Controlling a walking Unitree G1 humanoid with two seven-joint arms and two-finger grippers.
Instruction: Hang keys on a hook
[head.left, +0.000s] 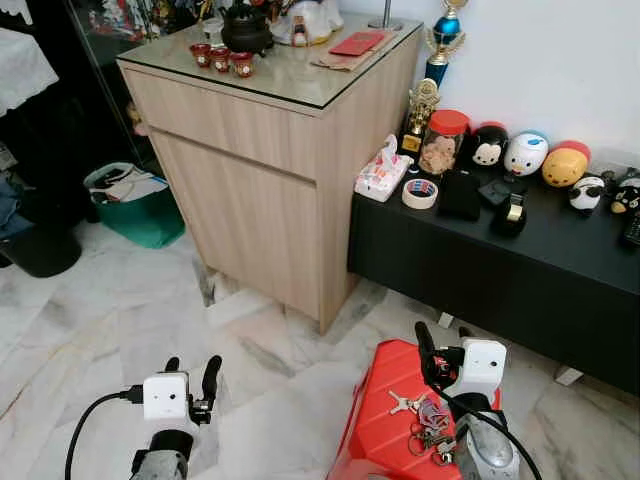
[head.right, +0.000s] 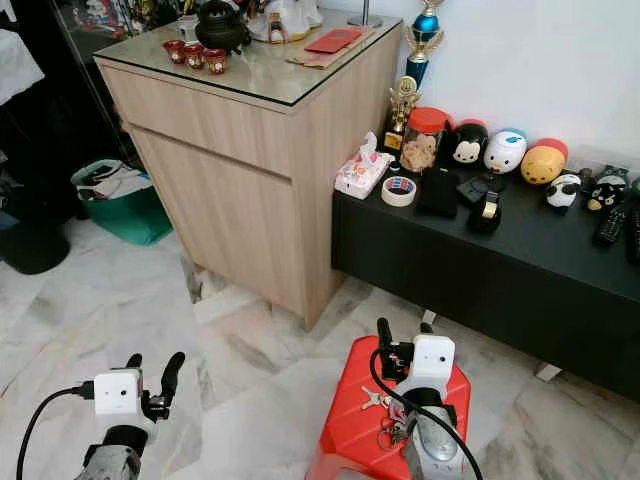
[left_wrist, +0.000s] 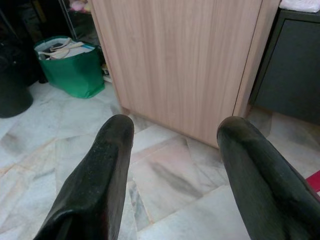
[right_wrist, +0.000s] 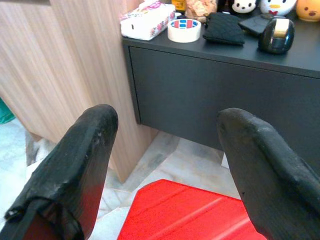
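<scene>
The bunch of keys (head.left: 425, 420) lies on the top of a red plastic stool (head.left: 375, 425), near the stool's middle and just beside my right wrist. My right hand (right_wrist: 165, 150) hovers over the stool's far edge, released, its two black fingers (right_wrist: 75, 160) spread wide apart and holding nothing; between them I see the stool's red top and, beyond it, the front of the low black counter (head.left: 500, 270). My left hand (left_wrist: 172, 155) hangs over the bare marble floor (head.left: 120, 330), well apart from the stool, also released and empty.

On the black counter's left end sit a tissue pack (head.left: 381, 172), a roll of tape (head.left: 420, 193), a black pouch (head.left: 461, 194) and a red-lidded jar (head.left: 441, 142), with a row of round cartoon figures (head.left: 527, 152) along the wall. Touching the counter's left end stands a tall wooden cabinet (head.left: 250, 190) with a glass top carrying a dark teapot (head.left: 246, 28) and small red cups (head.left: 220, 57). A green bag (head.left: 140, 205) rests on the floor left of the cabinet.
</scene>
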